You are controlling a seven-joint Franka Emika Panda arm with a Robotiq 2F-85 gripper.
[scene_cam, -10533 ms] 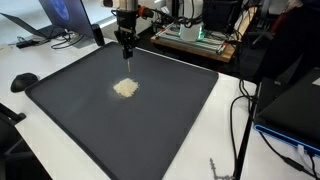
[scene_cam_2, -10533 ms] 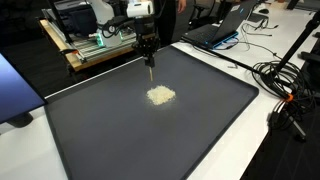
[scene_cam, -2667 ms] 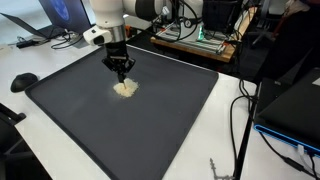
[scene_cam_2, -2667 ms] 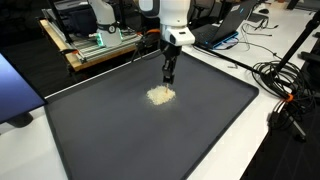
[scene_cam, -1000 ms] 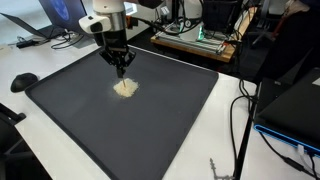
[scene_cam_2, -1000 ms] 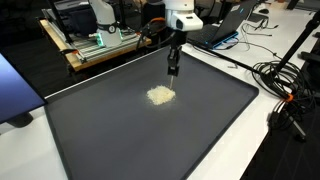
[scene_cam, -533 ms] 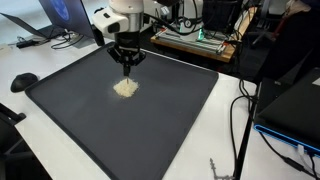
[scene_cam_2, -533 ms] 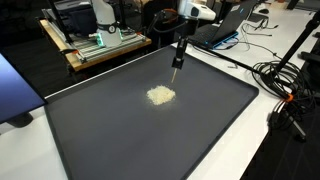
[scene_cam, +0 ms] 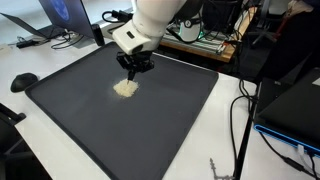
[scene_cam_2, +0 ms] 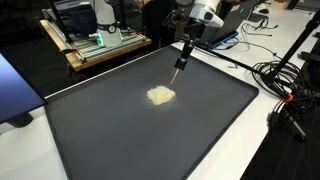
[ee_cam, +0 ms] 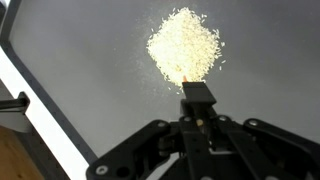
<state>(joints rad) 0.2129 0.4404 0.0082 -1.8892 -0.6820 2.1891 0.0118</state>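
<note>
A small heap of pale grains [scene_cam: 125,88] [scene_cam_2: 160,95] [ee_cam: 185,45] lies near the middle of a large dark grey mat [scene_cam: 170,120] [scene_cam_2: 120,140]. My gripper [scene_cam: 134,64] [scene_cam_2: 186,46] [ee_cam: 198,112] hangs above the mat just beyond the heap, on the side toward the mat's far edge. It is shut on a thin pale tool [scene_cam_2: 181,60] [ee_cam: 197,93] that points down at the mat. In the wrist view the tool's tip shows over the grains at the heap's near edge. The tip appears to be clear of the grains.
The mat lies on a white table [scene_cam: 30,65]. Behind it stand a laptop [scene_cam: 60,15] and a wooden board with electronics [scene_cam_2: 95,42]. A second laptop [scene_cam_2: 228,22] and loose cables [scene_cam_2: 285,85] lie at one side. A dark oval object [scene_cam: 22,82] sits by a mat corner.
Over the last second the gripper with the tool has drifted sideways over the mat, and the wrist has tilted. The heap looks unchanged.
</note>
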